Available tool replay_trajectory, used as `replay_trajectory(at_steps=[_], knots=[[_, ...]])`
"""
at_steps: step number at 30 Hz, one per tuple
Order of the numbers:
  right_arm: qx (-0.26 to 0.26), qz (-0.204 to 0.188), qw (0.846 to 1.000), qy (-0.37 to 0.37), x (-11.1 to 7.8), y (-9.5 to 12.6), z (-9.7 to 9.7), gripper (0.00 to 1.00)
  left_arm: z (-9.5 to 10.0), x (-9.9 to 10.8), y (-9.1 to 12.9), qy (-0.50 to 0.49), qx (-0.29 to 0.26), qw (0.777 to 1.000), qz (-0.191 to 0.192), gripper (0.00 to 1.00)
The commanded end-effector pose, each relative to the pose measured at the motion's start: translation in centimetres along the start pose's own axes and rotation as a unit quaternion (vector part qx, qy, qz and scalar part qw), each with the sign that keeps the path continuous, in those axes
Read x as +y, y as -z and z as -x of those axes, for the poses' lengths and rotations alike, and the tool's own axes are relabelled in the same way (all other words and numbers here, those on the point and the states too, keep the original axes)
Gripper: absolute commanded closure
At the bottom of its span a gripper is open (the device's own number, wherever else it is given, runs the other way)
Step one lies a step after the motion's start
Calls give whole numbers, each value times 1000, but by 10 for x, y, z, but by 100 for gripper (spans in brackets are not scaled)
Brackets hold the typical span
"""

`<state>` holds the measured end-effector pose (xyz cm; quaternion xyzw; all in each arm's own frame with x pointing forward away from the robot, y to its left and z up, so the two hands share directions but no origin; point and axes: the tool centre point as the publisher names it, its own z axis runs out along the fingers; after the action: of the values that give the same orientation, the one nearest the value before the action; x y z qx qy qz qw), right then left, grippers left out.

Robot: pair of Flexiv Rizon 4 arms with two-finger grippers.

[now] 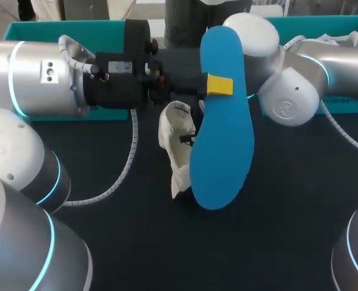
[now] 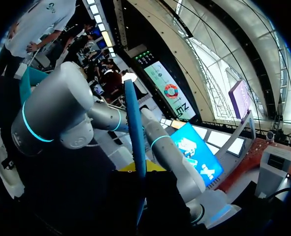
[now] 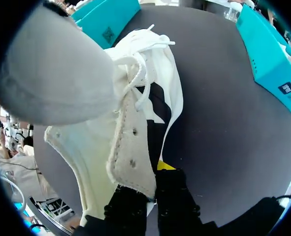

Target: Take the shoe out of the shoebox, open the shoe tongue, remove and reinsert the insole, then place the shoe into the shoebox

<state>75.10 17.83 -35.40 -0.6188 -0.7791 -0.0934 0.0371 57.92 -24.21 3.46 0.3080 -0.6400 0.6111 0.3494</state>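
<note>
The blue insole (image 1: 222, 127) is held up in the air over the table, flat side toward the head camera. My left gripper (image 1: 218, 85) is shut on its upper part, one yellow tip showing on its face. In the left wrist view the insole (image 2: 135, 128) runs edge-on between the left gripper's (image 2: 139, 169) fingers. The white shoe (image 1: 177, 142) stands on the table below the insole, laces loose. My right gripper (image 3: 152, 189) is shut on the eyelet flap of the shoe (image 3: 135, 123), which is spread wide. In the head view the insole hides the right gripper.
A teal shoebox (image 1: 51, 27) stands at the back left and another teal box (image 1: 348, 27) at the back right, with something white in it. Both arms cross the table's far half, above the dark tabletop (image 1: 166, 254).
</note>
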Motion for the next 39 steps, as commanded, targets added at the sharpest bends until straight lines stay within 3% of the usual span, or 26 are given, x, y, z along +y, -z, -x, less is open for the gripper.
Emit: replay_trajectory(at_steps=[1, 5, 16, 23, 25, 26, 32, 34, 39], knots=[[-8, 12, 1000, -4, -9, -5, -7, 100, -2, 2, 0, 0, -1, 1000, -2, 100], [-23, 14, 1000, 5, -14, -9, -10, 100, -2, 2, 0, 0, -1, 1000, -2, 100], [-36, 16, 998, -54, -36, -23, -7, 100, -2, 2, 0, 0, -1, 1000, -2, 100], [-25, 11, 997, -78, -39, -36, -5, 100, -2, 2, 0, 0, -1, 1000, -2, 100], [-29, 9, 996, -86, -39, -36, -4, 61, -2, 2, 0, 0, -1, 1000, -2, 100], [-25, 20, 995, -89, -40, -32, -3, 0, -2, 2, 0, 0, -1, 1000, -2, 100], [-30, 14, 997, -75, -46, 10, -1, 0, -2, 2, 0, 0, -1, 1000, -2, 100], [0, 34, 997, -76, -47, 27, 1, 0, -2, 2, 0, 0, -1, 1000, -2, 100], [0, 34, 997, -76, -47, 27, 1, 0, -2, 2, 0, 0, -1, 1000, -2, 100]])
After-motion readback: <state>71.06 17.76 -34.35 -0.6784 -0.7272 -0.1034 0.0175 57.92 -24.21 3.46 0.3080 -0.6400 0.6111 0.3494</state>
